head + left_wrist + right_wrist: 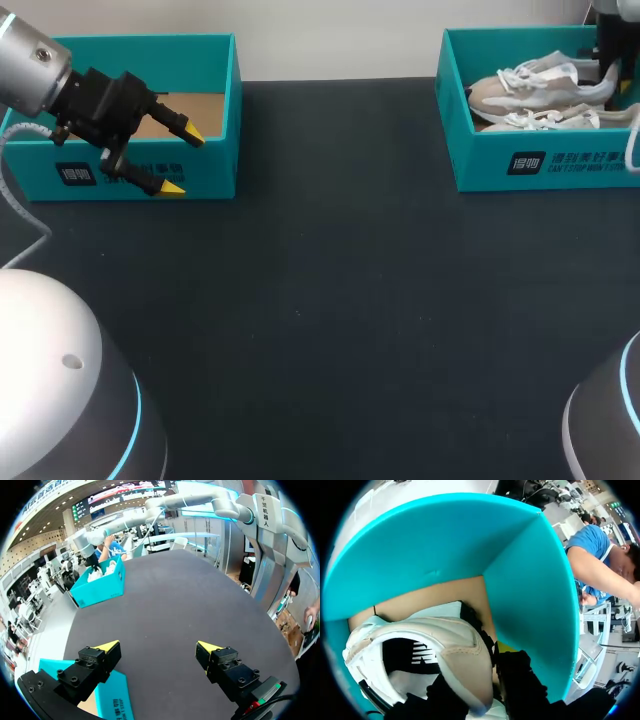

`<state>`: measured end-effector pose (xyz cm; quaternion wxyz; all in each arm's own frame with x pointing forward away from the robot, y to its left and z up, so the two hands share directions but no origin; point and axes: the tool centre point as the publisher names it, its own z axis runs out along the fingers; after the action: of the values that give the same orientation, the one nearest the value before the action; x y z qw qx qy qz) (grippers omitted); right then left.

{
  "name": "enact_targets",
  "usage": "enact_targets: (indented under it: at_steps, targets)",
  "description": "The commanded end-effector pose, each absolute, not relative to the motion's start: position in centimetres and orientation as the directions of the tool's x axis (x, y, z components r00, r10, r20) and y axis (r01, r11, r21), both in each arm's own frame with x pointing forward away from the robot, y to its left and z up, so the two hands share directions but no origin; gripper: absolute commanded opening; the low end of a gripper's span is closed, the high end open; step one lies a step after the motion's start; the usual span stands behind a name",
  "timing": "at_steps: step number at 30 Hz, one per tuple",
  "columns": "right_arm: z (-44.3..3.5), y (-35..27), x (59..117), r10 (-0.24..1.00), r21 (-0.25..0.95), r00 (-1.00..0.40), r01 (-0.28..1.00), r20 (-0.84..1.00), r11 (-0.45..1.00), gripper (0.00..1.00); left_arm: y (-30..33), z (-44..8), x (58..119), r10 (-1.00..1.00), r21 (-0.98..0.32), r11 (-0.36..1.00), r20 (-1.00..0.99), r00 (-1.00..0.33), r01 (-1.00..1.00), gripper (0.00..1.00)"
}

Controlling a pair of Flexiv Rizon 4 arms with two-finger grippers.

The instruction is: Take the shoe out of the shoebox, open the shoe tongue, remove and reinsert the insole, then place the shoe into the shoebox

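Two shoes (545, 92): in your right shoebox (540, 160).
Right gripper (490, 680): down at one heel; grip, you cannot tell.
Left gripper (180, 158): fingers spread, holding nothing, over other box (130, 170).
Stage: fits either lifting out or just returned.

1. Left arm comes in from the left, left gripper (177, 158) hanging wide open, nothing between its yellow tips.
2. Right gripper (492, 672) is down low, fingers mostly hidden, can't tell its state.
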<state>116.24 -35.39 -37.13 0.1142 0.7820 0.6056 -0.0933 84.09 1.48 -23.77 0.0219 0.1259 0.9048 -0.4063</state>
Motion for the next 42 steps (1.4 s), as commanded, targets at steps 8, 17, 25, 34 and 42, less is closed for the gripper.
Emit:
enact_targets:
  at_steps: [8,17,25,34,42]
  targets:
    - [-35.2,-34.7,116.1,0.927,0.106,0.268,0.963,-0.264,-0.248,0.50,1.5,-23.8,84.1,0.211,-0.728,0.640,-0.142,-0.967,0.246,1.00]
    - [-31.4,-33.0,114.0,0.920,0.160,0.287,0.955,-0.268,-0.252,0.71,1.5,-23.8,84.1,0.211,-0.728,0.640,-0.142,-0.967,0.246,1.00]
    - [-28.7,-29.9,111.0,0.920,0.194,0.326,0.938,-0.219,-0.287,0.79,1.5,-23.8,84.1,0.211,-0.728,0.640,-0.142,-0.967,0.246,1.00]
    - [-25.9,-25.0,106.3,0.907,0.230,0.383,0.912,-0.174,-0.340,0.92,1.5,-23.8,84.1,0.211,-0.728,0.640,-0.142,-0.967,0.246,1.00]
    - [-23.8,-23.0,104.4,0.894,0.249,0.418,0.894,-0.164,-0.372,1.00,1.5,-23.8,84.1,0.211,-0.728,0.640,-0.142,-0.967,0.246,1.00]
